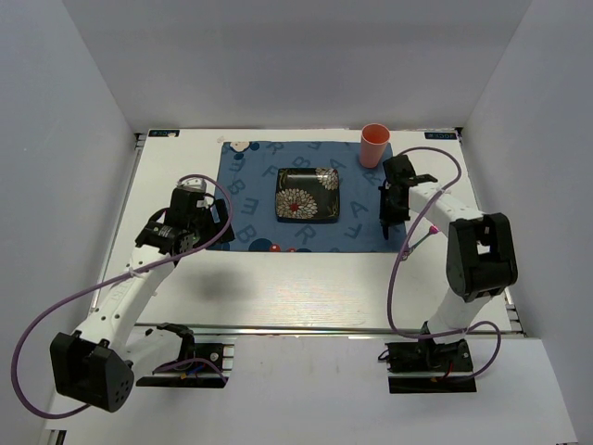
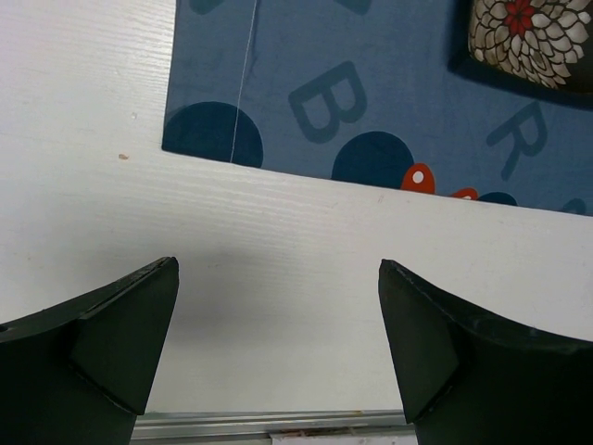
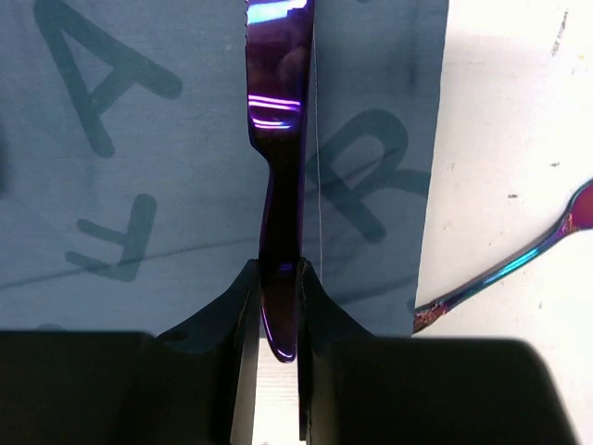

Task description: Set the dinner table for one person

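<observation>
We see two arms of the same make. The left arm (image 1: 125, 295) has a slim white link between chunky black joint housings. The right arm (image 1: 435, 199) shows the same white shell and a boxy black elbow block (image 1: 480, 255). A thin purple cable (image 1: 196, 176) loops beside the left arm, and a second purple cable (image 1: 396, 278) curves along the right one. Each arm is mounted on a flat black base plate (image 1: 185, 366) with small coloured wires tucked in. Up close, the left fingers (image 2: 120, 343) are matte black, broad and wedge-shaped with angled inner faces. The right fingers (image 3: 218, 343) are matte black too, with smooth tapering tips.
</observation>
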You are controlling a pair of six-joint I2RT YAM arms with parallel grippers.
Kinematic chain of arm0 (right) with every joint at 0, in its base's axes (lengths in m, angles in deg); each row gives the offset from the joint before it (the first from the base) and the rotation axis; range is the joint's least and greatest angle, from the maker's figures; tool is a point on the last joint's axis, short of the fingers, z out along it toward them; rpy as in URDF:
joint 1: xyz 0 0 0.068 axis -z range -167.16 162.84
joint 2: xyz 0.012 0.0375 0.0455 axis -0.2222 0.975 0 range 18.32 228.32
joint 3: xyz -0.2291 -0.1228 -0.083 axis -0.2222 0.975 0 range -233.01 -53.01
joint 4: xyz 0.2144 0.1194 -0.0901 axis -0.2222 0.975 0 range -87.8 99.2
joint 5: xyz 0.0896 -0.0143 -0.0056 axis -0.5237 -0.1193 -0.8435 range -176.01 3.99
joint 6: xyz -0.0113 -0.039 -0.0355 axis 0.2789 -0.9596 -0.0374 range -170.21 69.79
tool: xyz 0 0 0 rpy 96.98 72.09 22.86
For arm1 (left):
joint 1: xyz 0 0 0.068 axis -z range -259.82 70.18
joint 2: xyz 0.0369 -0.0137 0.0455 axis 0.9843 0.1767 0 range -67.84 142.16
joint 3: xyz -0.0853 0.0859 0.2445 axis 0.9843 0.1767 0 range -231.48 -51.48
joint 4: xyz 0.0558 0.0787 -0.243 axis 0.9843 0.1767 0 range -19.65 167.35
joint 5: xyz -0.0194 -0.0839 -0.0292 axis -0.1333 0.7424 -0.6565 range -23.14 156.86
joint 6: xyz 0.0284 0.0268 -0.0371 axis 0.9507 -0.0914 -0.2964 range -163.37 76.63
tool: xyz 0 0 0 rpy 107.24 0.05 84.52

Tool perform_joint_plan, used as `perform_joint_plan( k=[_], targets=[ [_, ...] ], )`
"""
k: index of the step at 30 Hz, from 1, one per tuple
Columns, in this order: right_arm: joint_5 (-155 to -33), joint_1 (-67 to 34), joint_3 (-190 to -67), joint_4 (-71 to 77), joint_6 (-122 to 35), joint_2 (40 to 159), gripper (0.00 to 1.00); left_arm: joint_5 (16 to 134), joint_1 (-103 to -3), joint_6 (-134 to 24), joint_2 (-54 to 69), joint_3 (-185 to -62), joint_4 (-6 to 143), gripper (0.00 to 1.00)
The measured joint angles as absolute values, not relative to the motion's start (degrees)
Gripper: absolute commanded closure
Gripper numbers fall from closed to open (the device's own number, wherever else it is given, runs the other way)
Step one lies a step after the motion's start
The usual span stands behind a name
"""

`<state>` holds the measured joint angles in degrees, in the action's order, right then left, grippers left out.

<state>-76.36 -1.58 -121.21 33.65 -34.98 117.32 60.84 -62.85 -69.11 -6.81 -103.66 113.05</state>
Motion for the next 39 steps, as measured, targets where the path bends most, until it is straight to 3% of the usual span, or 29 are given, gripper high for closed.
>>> perform_joint_plan(
  k=[28, 31, 33, 35, 39],
  targets=[
    [-78.8, -0.2, -123.7, 30.6, -42.1, 125.6, 1.00, 61.5, -62.8, -68.8, -7.5, -103.1, 111.8, 0.02],
    [-78.9, -0.2, -123.7, 30.6, -41.8, 125.6, 0.93, 61.5, -62.8, -68.8, -7.5, -102.8, 111.8, 0.02],
    [-78.9, -0.2, -123.7, 30.6, -41.6, 125.6, 0.79, 61.5, -62.8, -68.8, -7.5, -102.8, 111.8, 0.02],
    [-79.0, -0.2, -123.7, 30.6, -41.3, 125.6, 0.78, 61.5, -62.8, -68.8, -7.5, -102.8, 111.8, 0.02],
    [-79.1, -0.2, -123.7, 30.7, -40.3, 125.6, 0.63, 61.5, -62.8, -68.8, -7.5, -102.8, 111.8, 0.02]
  ],
)
